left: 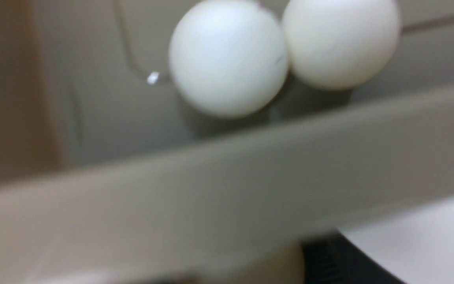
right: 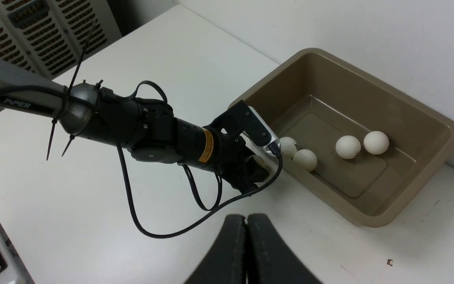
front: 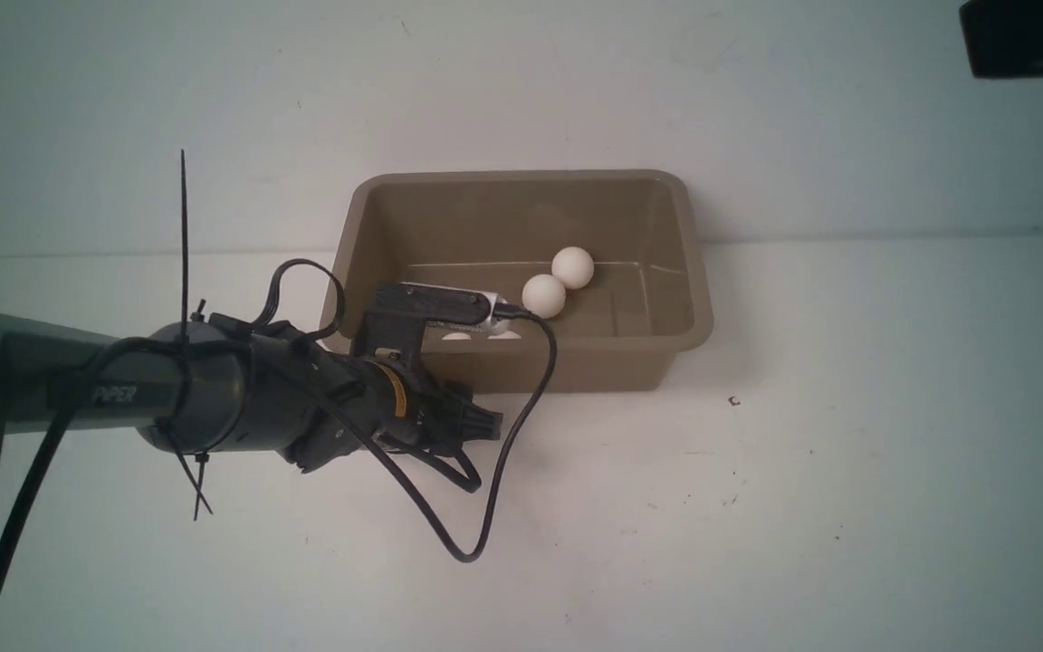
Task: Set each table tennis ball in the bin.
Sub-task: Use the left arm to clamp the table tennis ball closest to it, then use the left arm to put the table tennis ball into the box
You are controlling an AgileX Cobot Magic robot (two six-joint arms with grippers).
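The tan-brown bin (front: pixel 692 272) stands against the back wall, and several off-white table tennis balls lie in it. Two balls (front: pixel 571 267) (front: pixel 543 295) touch near its middle. Two more (right: pixel 289 146) (right: pixel 305 159) sit by its near left wall. My left gripper (right: pixel 257 165) is low at the table, just outside the bin's front left rim (left: pixel 227 185). It is shut on another pale table tennis ball (right: pixel 257 160), which the wrist hides in the front view. My right gripper (right: pixel 246 221) is shut and empty, high up, to the right of the bin.
The left arm's black cable (front: pixel 485 507) loops onto the table in front of the bin. A small dark speck (front: pixel 733 400) lies right of the bin's front corner. A vented grey unit (right: pixel 34 31) stands beyond the table's left edge.
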